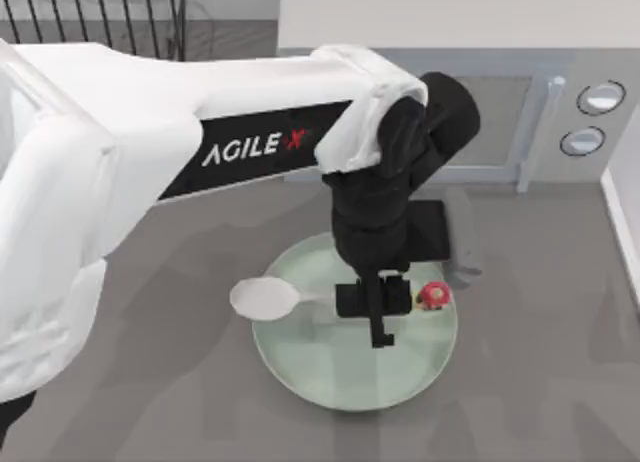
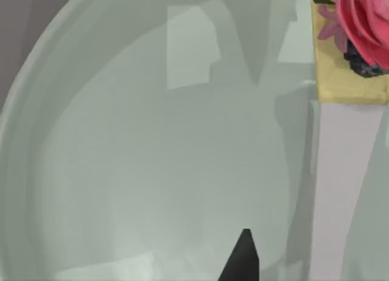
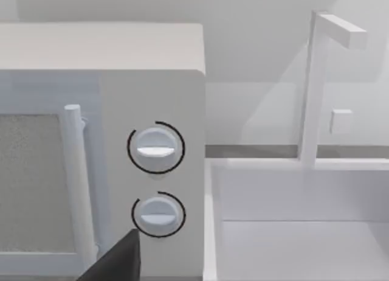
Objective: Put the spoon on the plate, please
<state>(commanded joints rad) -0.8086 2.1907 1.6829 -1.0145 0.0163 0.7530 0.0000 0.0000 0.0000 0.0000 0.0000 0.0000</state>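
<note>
Pale mint-green and glossy, the one plate sits on the grey table in front of the microwave, near the table's middle. One white spoon lies across it: the oval bowl overhangs the plate's left rim, the slim handle runs rightward over the plate, and the red-pink ornament at its end sits inside the plate's right part.

My left arm reaches in from the top view's left, its white forearm slanting across the frame and its black wrist turned straight down over the plate. My left gripper stands over the spoon's handle, between bowl and ornament, with the fingers to either side of the handle. I cannot tell whether they press on the handle or stand just off it. The left wrist view looks close onto the plate's inner face, with the handle and the rose-like ornament at one edge and one dark fingertip low over the plate.

My right arm is parked off to the right. Its wrist view faces the microwave's front: one door handle and two round knobs, with a white sink and one tap beside the microwave.

Count: one plate, one spoon, one microwave, two knobs.
</note>
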